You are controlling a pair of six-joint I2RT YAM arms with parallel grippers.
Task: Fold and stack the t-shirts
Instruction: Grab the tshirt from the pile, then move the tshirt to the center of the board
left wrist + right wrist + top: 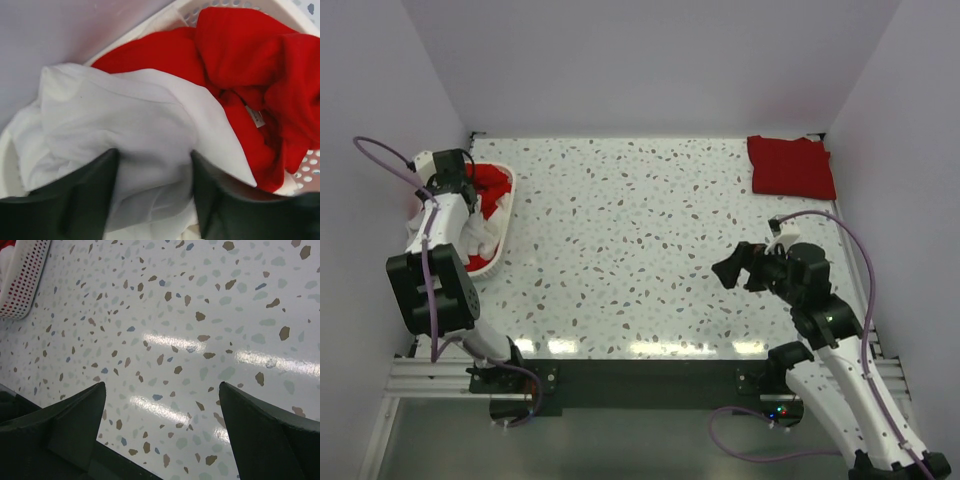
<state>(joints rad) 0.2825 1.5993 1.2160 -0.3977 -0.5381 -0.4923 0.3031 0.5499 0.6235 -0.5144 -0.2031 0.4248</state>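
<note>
The white t-shirt (125, 115) lies crumpled in the white basket (240, 7) with a red t-shirt (240, 45) bunched beside it. My left gripper (155, 160) is down in the basket (492, 262) at the table's left edge. Its jaws stand apart, astride a fold of the white shirt. In the top view the left gripper (460, 190) covers part of the red cloth (492, 180) and the white cloth (480, 238). A folded red t-shirt (790, 166) lies flat at the far right corner. My right gripper (735, 270) is open and empty above the table.
The speckled table (640, 240) is walled at the back and both sides. In the right wrist view the right gripper (162, 390) hangs over the speckled surface, with the basket's perforated wall (22, 285) at the upper left.
</note>
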